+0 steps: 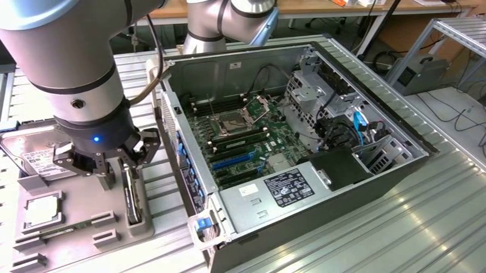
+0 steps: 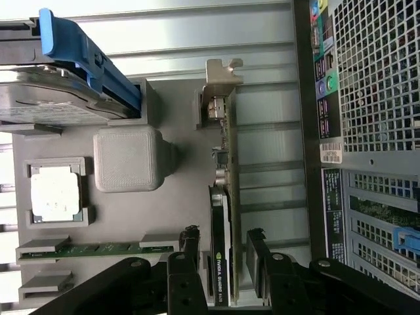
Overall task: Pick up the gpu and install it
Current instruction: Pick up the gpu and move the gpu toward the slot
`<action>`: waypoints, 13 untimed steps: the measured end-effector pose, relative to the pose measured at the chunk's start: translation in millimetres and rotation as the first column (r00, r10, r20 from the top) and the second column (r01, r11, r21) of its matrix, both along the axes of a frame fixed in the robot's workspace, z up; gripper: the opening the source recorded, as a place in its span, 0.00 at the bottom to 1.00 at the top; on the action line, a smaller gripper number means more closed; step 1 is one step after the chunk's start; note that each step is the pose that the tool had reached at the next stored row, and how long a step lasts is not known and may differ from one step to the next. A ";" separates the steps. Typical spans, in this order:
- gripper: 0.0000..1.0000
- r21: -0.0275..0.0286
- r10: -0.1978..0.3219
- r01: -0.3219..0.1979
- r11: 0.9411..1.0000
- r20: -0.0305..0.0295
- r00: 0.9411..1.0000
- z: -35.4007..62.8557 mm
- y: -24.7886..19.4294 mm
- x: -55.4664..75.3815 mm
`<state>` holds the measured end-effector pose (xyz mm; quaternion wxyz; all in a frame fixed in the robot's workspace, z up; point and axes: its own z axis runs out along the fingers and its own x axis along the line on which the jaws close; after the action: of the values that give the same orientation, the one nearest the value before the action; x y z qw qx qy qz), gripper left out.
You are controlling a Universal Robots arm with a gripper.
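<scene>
The gpu (image 2: 222, 197) is a thin dark card with a silver bracket (image 2: 220, 79) at one end. It stands on edge in a slot of the grey parts tray (image 2: 177, 197), beside the open computer case. In the exterior view the gpu (image 1: 134, 203) sits at the tray's edge nearest the case. My gripper (image 1: 120, 177) hangs right over it. In the wrist view the gripper (image 2: 222, 234) is open, one black finger (image 2: 190, 243) on each side of the card's labelled end, with a small gap on both sides.
The open PC case (image 1: 395, 122) lies at the exterior view's right, its motherboard (image 1: 243, 136) and blue expansion slots (image 1: 231, 162) exposed. On the tray (image 1: 76, 233) are a hard drive (image 1: 34, 156), a square CPU (image 1: 42, 209) and a memory stick (image 2: 98, 249).
</scene>
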<state>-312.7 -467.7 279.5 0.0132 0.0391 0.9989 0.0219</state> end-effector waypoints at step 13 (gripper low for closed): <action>0.42 -0.001 0.001 -0.001 1.000 0.000 1.000 -12.1 0.0 1.1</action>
<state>-311.6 -467.7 267.4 0.0131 0.0388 0.9989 0.0215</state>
